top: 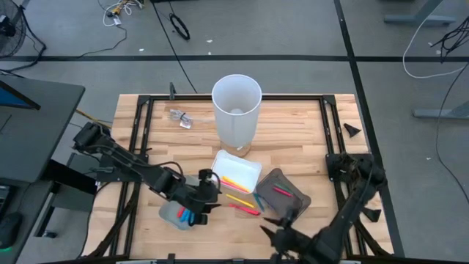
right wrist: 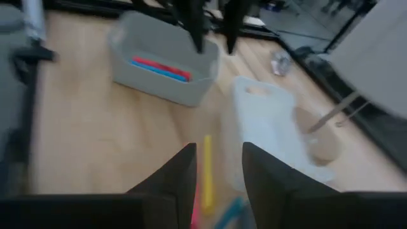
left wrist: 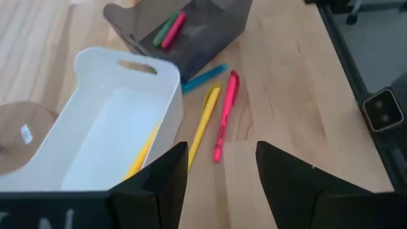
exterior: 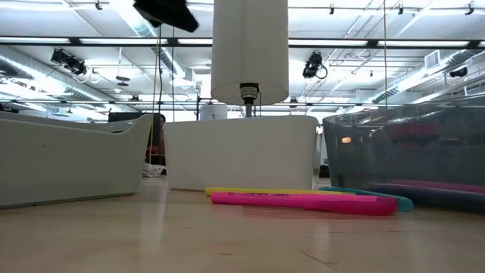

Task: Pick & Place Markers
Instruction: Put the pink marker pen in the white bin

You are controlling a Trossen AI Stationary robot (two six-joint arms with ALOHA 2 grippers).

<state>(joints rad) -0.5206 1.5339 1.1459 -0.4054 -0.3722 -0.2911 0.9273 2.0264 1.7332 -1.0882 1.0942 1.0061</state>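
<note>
High view, left tool (top: 199, 210) open over grey tray (top: 176, 215), markers (top: 244, 205) on table.

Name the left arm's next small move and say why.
Probably lower the left end effector onto the pink marker lying loose on the table beside the yellow marker: its jaws stand open and empty, and that marker lies just ahead, between the white tray and dark tray.

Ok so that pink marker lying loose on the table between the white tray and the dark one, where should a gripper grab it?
Probably at mid-barrel, coming straight down. The pink marker lies flat on the wood, so only its sides are free. Set the fingers across its width. The yellow marker lies close alongside, nearly touching at one end, so grip where the gap is wider.
</note>
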